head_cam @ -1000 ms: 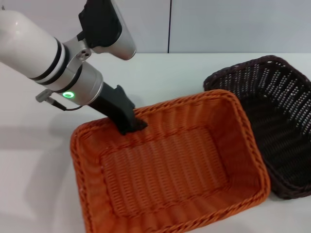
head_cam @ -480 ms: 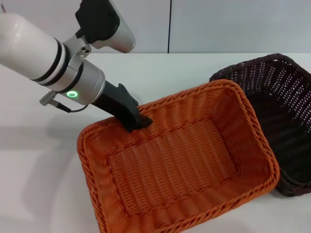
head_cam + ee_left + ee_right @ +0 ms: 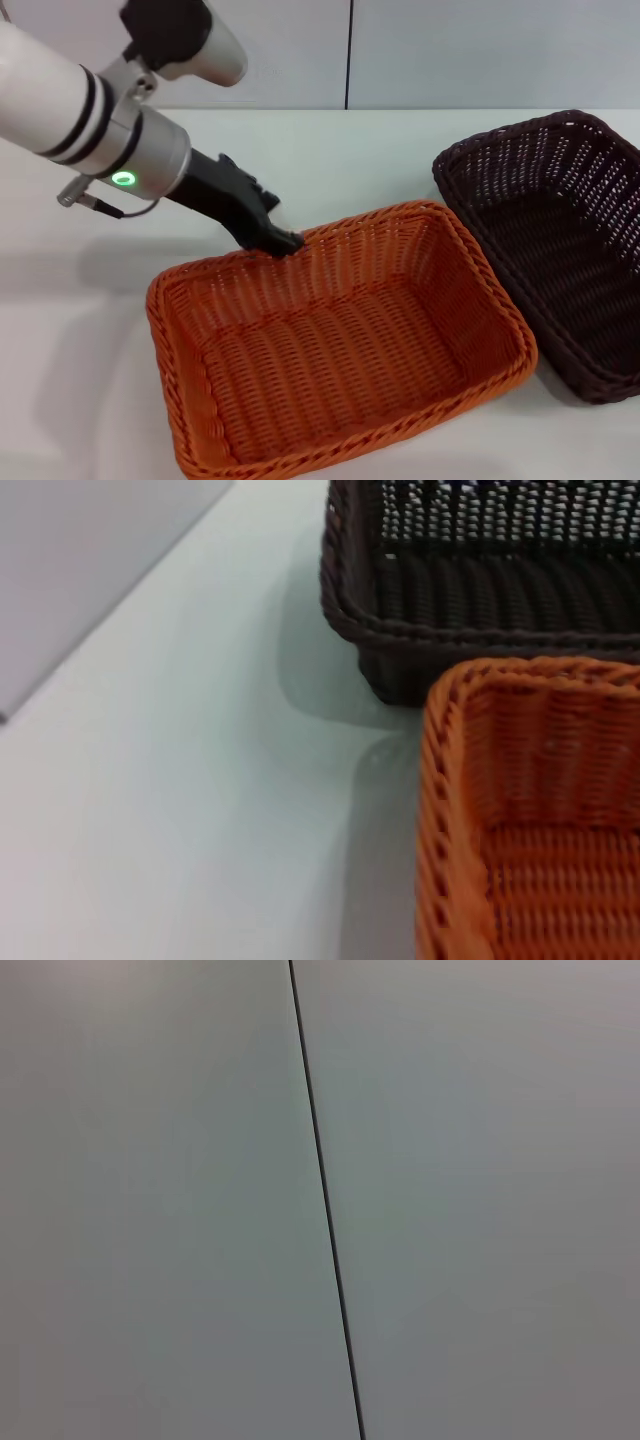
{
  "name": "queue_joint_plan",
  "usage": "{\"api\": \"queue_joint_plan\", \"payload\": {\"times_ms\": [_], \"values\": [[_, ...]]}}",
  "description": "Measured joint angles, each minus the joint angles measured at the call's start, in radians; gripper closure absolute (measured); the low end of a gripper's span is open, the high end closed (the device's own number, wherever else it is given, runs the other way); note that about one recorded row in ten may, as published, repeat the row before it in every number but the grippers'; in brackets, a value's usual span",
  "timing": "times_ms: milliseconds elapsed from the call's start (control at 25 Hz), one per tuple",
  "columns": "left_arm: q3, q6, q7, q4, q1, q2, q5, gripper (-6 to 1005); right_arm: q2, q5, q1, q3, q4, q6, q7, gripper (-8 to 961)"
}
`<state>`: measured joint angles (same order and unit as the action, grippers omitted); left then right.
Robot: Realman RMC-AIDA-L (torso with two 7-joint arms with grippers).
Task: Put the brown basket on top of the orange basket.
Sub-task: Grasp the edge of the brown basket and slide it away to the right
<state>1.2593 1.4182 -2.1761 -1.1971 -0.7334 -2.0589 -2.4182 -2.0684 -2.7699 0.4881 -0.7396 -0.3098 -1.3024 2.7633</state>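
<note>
- The tabletop (image 3: 400,150) is carrying both baskets, which are sitting side by side and not yet stacked.
- The orange basket (image 3: 340,340) is lying in the middle, nearest the robot, with its right corner touching or just overlapping the brown basket (image 3: 560,250), which is sitting at the robot's right.
- The left pincer (image 3: 275,240) is opening and letting go of the far rim of the orange basket.
- The step in hand looks like positioning the orange basket as the base; the next move calls for a grip on the brown basket's rim, a lift clear of the orange rim, and a level lowering onto it.
- The left wrist view is showing the two basket corners close together, with the brown rim beyond the orange one.
- The right wrist view is showing only a plain wall (image 3: 450,1200) with a seam; the right pincer is out of sight.
</note>
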Motion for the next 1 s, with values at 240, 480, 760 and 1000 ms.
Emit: {"api": "queue_joint_plan", "payload": {"times_ms": [240, 480, 760, 1000], "values": [[-0.045, -0.070, 0.015, -0.093, 0.065, -0.003, 0.071, 423, 0.016, 0.146, -0.010, -0.004, -0.100, 0.103, -0.124, 450], [-0.059, -0.240, 0.136, -0.104, 0.163, -0.001, 0.295, 198, 0.122, 0.636, 0.026, -0.003, -0.321, 0.398, -0.613, 450], [-0.042, -0.456, 0.487, -0.056, 0.318, -0.005, 0.796, 198, 0.280, 1.308, 0.176, 0.000, -0.402, 0.366, -1.078, 450], [-0.034, -0.475, 0.770, 0.072, 0.352, -0.007, 1.131, 198, 0.320, 1.670, 0.281, -0.011, -0.453, 0.206, -1.175, 451]]}}
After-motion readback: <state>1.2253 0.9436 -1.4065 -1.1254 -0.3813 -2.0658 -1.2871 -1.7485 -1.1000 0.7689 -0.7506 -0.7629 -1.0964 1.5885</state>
